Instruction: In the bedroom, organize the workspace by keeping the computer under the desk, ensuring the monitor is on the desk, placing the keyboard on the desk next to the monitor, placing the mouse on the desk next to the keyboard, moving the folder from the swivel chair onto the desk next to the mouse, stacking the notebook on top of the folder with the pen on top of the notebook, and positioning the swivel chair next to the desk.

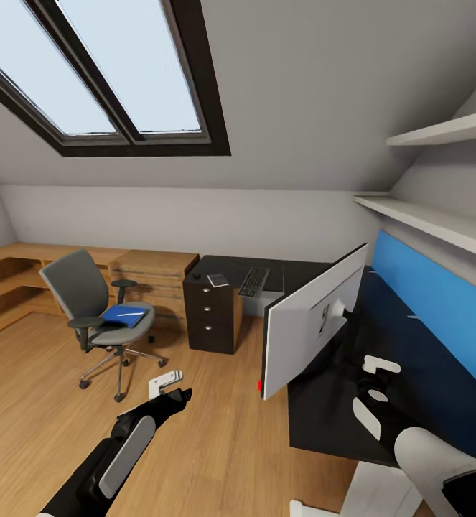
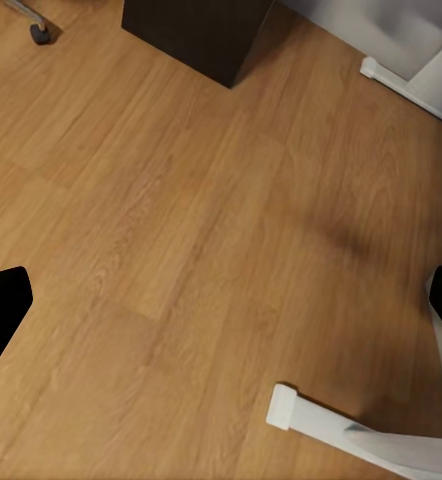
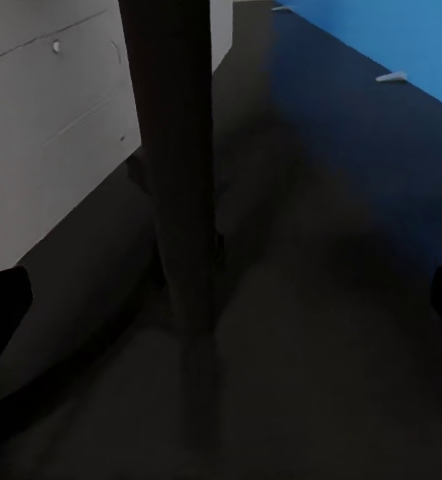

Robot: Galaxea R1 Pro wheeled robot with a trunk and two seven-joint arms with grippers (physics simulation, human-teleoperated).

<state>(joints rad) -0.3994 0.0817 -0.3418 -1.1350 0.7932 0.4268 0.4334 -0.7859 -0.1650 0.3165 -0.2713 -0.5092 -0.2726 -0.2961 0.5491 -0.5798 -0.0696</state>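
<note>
Swivel chair (image 1: pixel 98 316), left, on light wood floor (image 1: pixel 216 431), well apart from counter (image 1: pixel 338 416): grey upholstery, black armrests, chrome star base on castors. Likely rolls easily; push at backrest or armrest.

Folder (image 1: pixel 125 315) flat on chair seat, bright blue. Probably light, thin, a bit floppy, slick-faced; best pinched at an overhanging edge, flat faces offering no purchase.

Left tool (image 1: pixel 167 383) low over bare floor, dark fingertips (image 2: pixel 1 310) spread wide at frame edges in wrist view, nothing between.

Black three-drawer unit (image 1: pixel 210 316) at counter's far end; small grey-white notebook (image 1: pixel 218 280) on top, thin, light, edge pinch. Keyboard (image 1: pixel 253 282) just beside: slim, rigid, dark keys; grip along long edge.

Monitor (image 1: pixel 313 323) standing on glossy black counter, white back toward camera, small red light at lower corner. Top-heavy, fragile panel; hold by stand (image 3: pixel 176 180), a thin black post, smooth, probably slippery.

Right tool (image 3: pixel 221 290) close before that stand, jaws apart, gripping nothing. Blue back panel (image 1: pixel 439 309) matte behind. Pen not made out with certainty.
</note>
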